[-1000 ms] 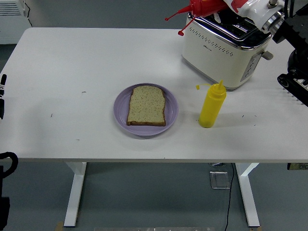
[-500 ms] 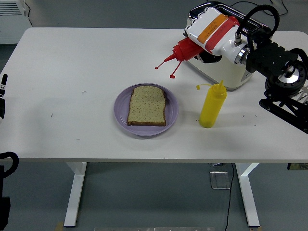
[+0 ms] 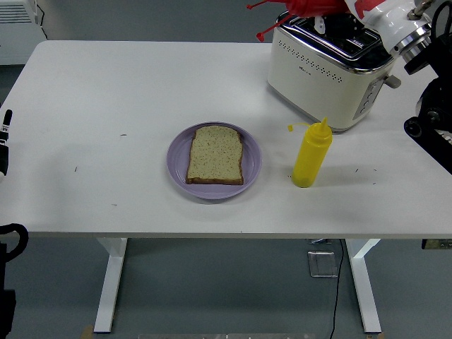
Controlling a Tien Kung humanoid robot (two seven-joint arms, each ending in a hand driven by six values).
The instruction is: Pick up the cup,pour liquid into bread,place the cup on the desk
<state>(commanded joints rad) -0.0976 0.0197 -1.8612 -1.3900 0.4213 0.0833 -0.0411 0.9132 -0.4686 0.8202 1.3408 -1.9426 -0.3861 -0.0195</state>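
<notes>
At the frame's center, 1 bread slice lay on a purple plate, a yellow squeeze bottle upright to its right. At top right, the right hand carried a red bottle above the toaster; its finger grip could not be told.

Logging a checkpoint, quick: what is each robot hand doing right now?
Left robot hand: at the left edge, fingers cannot be told.
Right robot hand: holding the red squeeze bottle above the toaster.

My right arm raised high at the frame's top right corner, white wrist angled up and left, hand cut off by the edge, my left arm resting at the left edge
</notes>
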